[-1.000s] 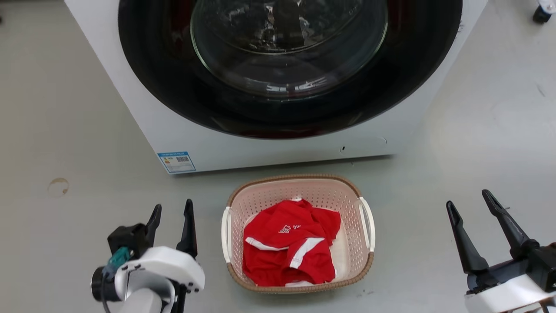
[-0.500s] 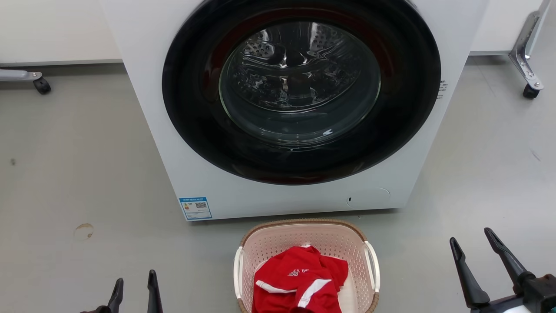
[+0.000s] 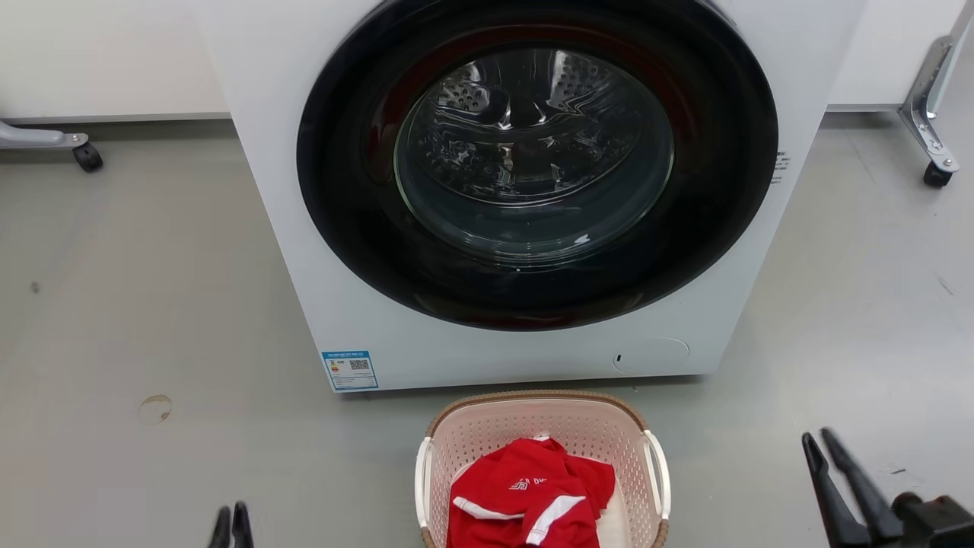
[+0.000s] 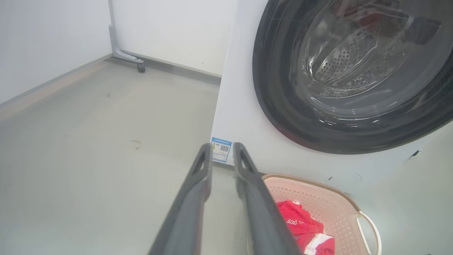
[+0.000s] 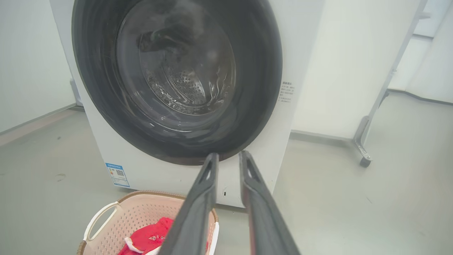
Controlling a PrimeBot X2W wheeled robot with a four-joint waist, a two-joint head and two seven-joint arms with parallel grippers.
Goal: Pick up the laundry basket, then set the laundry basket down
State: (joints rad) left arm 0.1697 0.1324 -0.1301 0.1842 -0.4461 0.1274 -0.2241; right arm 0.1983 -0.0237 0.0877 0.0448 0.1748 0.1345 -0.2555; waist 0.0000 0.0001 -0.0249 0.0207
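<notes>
The laundry basket (image 3: 496,431) stands on the floor just in front of the washing machine, cream with perforated walls, a brown rim and white side handles (image 3: 658,472). A red garment (image 3: 525,495) with white stripes lies inside it. My left gripper (image 3: 231,514) is low at the basket's left, apart from it, fingers close together and holding nothing. My right gripper (image 3: 817,443) is off to the basket's right, also apart and still closing, on nothing. The basket (image 4: 318,198) lies to the right of the left gripper (image 4: 222,148). The basket (image 5: 141,212) lies lower left of the right gripper (image 5: 228,157).
A white front-loading washing machine (image 3: 319,251) with a dark round door (image 3: 533,167) rises right behind the basket. Wheeled frame legs stand at the far left (image 3: 87,156) and far right (image 3: 934,173). A brown stain (image 3: 154,409) marks the grey floor.
The head camera has tilted up, so the basket and grippers sit lower in view. Both grippers' fingers have come together from wide open to partly open, and are still closing.
</notes>
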